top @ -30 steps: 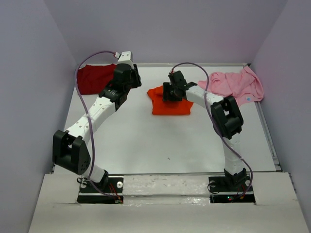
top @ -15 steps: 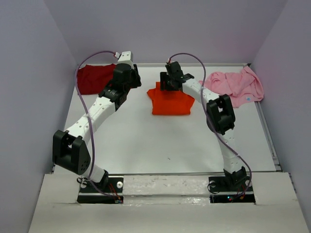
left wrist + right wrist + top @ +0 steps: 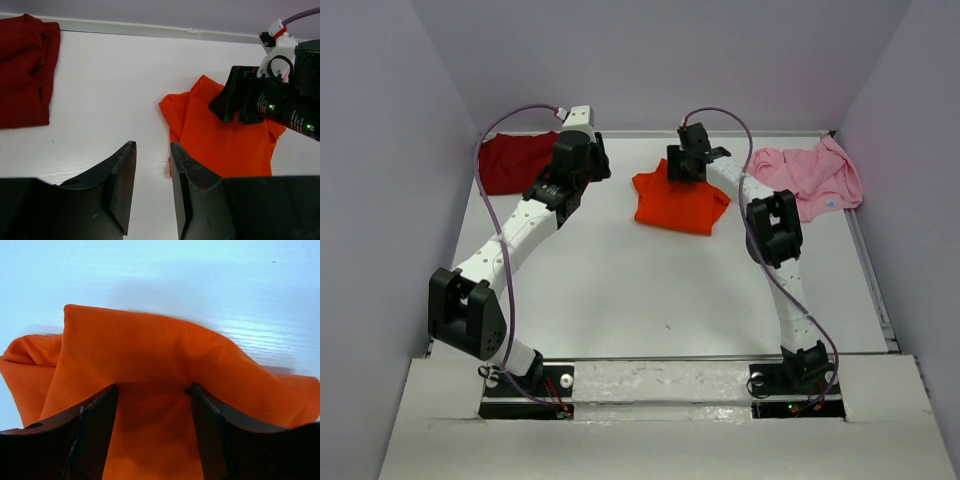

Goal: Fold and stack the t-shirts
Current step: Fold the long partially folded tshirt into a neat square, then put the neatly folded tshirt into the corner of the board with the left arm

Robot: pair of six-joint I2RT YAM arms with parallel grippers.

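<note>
At the far edge of the orange t-shirt (image 3: 675, 205), the right gripper (image 3: 686, 172) rests its open fingers on the cloth. In the right wrist view orange fabric fills the whole gap between its fingers (image 3: 97, 410), and the shirt's far hem stands raised, with a shadow on the white table (image 3: 620, 290) beneath it. The jaws sit wide over the cloth, with no fold held between them yet.

Left of the orange t-shirt, the left gripper (image 3: 152, 150) hovers over bare table, its jaws parted by a narrow gap and holding nothing. Farther left of the orange t-shirt lies the maroon t-shirt (image 3: 515, 162), and to its right lies the pink t-shirt (image 3: 810, 175). Both are crumpled against the back wall.

The main risk is that a fold slips out of the jaws as the cloth is lifted or pulled, dropping the shirt in a heap. Only one arm is at the garment, so the free side may also drag and twist, leaving a skewed fold. A pull toward the right could run the orange cloth into the pink t-shirt and tangle them. If the left gripper moves in to help, it could collide with the right wrist, which already fills its camera's view just beside the shirt.
</note>
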